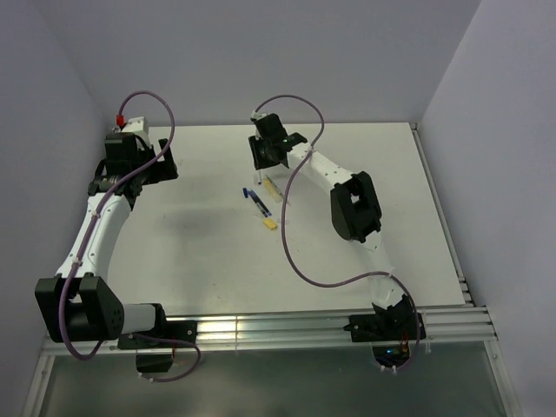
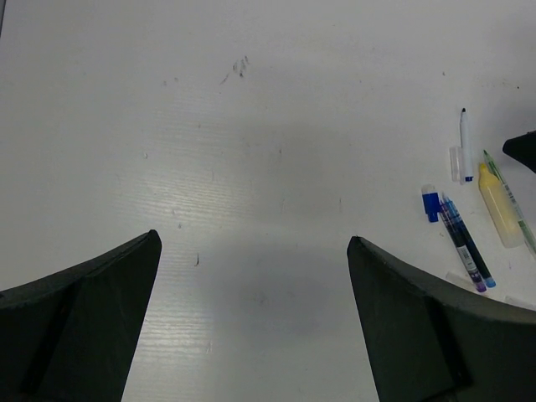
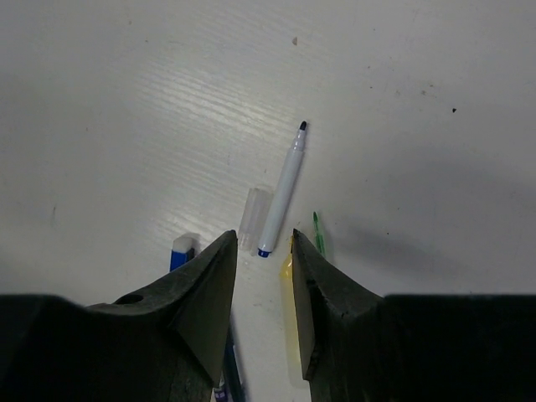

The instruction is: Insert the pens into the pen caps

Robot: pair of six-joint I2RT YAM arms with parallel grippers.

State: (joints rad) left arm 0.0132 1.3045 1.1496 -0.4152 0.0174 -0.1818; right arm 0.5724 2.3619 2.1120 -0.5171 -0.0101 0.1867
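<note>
While the white pen (image 3: 283, 188) is lying uncapped on the scuffed white table (image 3: 126, 100) with a translucent cap (image 3: 253, 219) just beside it, the dark blue pen (image 2: 465, 243), its print too small to read, is resting near a blue cap (image 2: 430, 203) and a yellow highlighter (image 2: 498, 209). The right gripper (image 3: 262, 247) is hovering over them with its jaws narrowed, and it is not gripping anything. The left gripper (image 2: 251, 243) is hanging wide open, well apart, with pale lilac walls (image 1: 261, 52) enclosing the table.

Soft, even overhead light falls on the white surface (image 1: 200, 269), where shadows are faint with blurred edges. A bright glare streak lies on the metal rail (image 1: 261, 328) at the surface's near edge. In the wrist views the surface greys in broad patches, while the left end effector (image 2: 254, 240) and right end effector (image 3: 265, 239) are near-black, slightly soft shapes with little detail.
</note>
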